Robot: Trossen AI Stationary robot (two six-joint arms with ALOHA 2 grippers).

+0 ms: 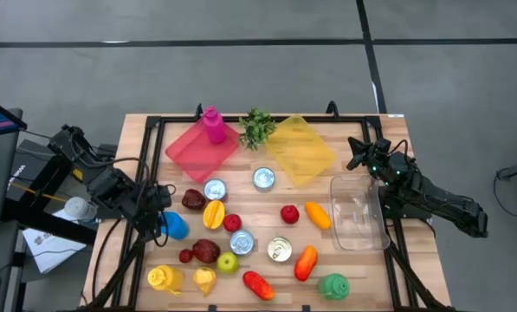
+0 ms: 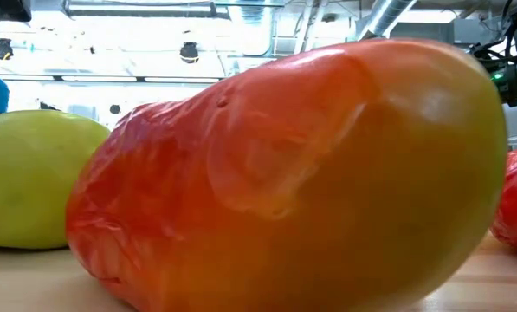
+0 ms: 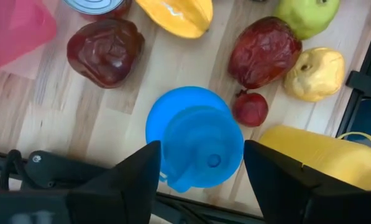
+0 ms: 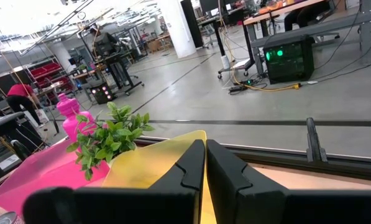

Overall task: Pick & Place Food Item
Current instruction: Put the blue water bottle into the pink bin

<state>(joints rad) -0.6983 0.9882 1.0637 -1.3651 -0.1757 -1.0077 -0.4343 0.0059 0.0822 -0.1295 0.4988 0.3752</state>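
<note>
**Left gripper straddles the blue bottle**

We see the left gripper [image 3: 201, 168] over the blue bottle [image 3: 195, 144] at the table's left edge, one finger [image 3: 132, 177] on each side of the cap; whether they touch it we cannot tell. Just beside the bottle lie a dark red wrinkled fruit [image 3: 105, 50], a larger dark red fruit [image 3: 264, 51], a small red berry [image 3: 250, 108] and a yellow bottle [image 3: 325, 158]. The right gripper [image 4: 206, 163] waits with fingers pressed together at the table's far right corner, facing the yellow lid [image 1: 300, 148], green sprig [image 1: 257, 127] and pink bottle [image 1: 213, 124].
</note>
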